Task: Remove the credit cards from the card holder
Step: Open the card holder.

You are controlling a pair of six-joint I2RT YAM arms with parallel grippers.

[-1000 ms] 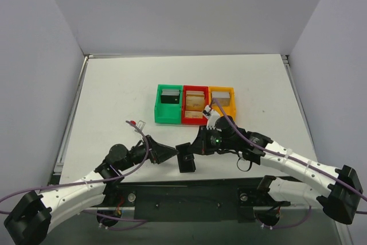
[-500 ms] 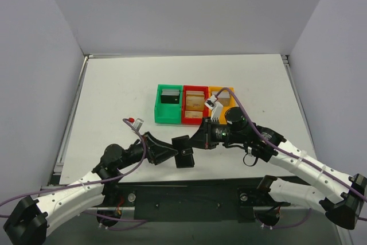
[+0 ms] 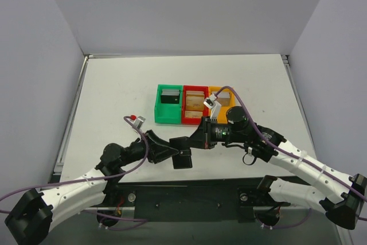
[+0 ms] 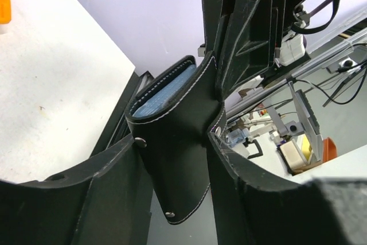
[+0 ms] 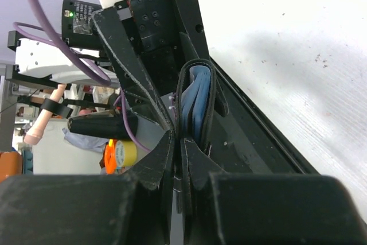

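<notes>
The card holder (image 3: 182, 153) is a black case held above the table's near edge, between both grippers. My left gripper (image 3: 171, 151) comes from the left, and its fingers close on the holder's black stitched body (image 4: 172, 142). A blue-grey panel (image 4: 163, 93) shows at the holder's top. My right gripper (image 3: 195, 140) comes from the right and is shut on a thin black flap of the holder (image 5: 198, 104). Pale blue panels show just beyond its fingertips (image 5: 179, 142). No loose credit card shows.
Three bins stand in a row at mid-table: green (image 3: 169, 113) with a dark card, red (image 3: 195, 120) with tan items, and orange (image 3: 228, 97) partly behind the right arm's cable. The black base rail (image 3: 183, 196) runs along the near edge.
My right gripper carried the card holder slightly left and up. My left gripper moved up and now has its fingers around the holder; before, it was apart from it.
</notes>
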